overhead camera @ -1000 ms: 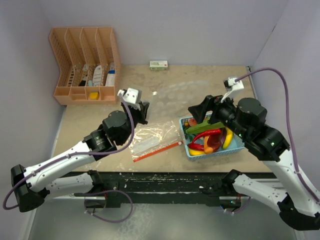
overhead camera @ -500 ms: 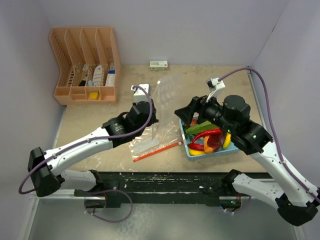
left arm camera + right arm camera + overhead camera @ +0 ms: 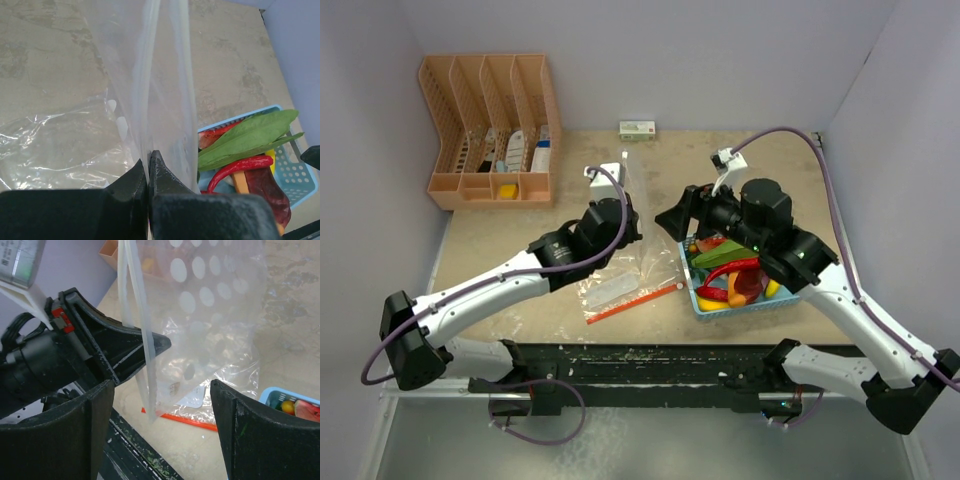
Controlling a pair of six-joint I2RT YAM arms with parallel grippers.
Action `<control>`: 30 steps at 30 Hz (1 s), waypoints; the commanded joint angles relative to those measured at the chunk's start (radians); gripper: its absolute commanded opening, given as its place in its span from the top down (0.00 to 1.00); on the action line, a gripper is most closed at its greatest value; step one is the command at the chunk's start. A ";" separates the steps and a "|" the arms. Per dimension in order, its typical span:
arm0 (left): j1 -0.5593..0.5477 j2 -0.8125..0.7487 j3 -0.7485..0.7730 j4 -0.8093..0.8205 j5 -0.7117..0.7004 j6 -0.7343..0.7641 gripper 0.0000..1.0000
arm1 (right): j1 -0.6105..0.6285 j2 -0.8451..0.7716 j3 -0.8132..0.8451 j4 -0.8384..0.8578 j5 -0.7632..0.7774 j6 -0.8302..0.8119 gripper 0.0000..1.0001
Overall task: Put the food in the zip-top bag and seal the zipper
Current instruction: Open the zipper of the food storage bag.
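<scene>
Right wrist: left gripper (image 3: 157, 344) pinches zip-top bag (image 3: 210, 315) before the wide right gripper (image 3: 161, 387), basket (image 3: 280, 396) nearby

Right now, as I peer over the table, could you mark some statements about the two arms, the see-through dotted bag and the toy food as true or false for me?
1. The left gripper pinches the clear, white-dotted plastic bag. True.
2. The small toy foods are inside that bag. False: they lie in the light blue plastic basket.
3. The right gripper is shut. False: its jaws stand wide apart, holding nothing.
4. A peach slotted plastic organiser stands at the far left corner of the table. True.
5. The thin red-orange zipper strip is clamped in the left gripper. False: it lies low on the table, at the bag's near end.
</scene>
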 commanded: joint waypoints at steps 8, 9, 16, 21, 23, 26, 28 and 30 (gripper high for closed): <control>0.008 0.044 0.041 0.081 0.010 -0.006 1.00 | 0.028 0.040 -0.010 0.101 -0.066 0.012 0.27; 0.009 0.045 0.043 0.084 0.013 -0.005 1.00 | 0.031 0.045 -0.012 0.102 -0.061 0.012 0.27; 0.008 0.016 -0.012 0.219 0.068 0.025 1.00 | 0.033 0.062 -0.018 0.102 -0.029 0.011 0.29; 0.010 0.013 -0.021 0.227 0.088 0.024 1.00 | 0.033 0.069 -0.017 0.094 0.017 0.015 0.31; 0.010 0.008 -0.029 0.242 0.102 0.027 1.00 | 0.034 0.075 -0.013 0.087 0.044 0.014 0.32; 0.009 0.001 -0.031 0.257 0.118 0.039 1.00 | 0.032 0.089 -0.006 0.086 0.069 0.007 0.32; 0.009 -0.005 -0.031 0.258 0.128 0.044 1.00 | 0.034 0.102 0.000 0.085 0.087 0.004 0.34; 0.009 -0.012 -0.034 0.258 0.135 0.046 1.00 | 0.033 0.115 0.005 0.082 0.107 0.000 0.36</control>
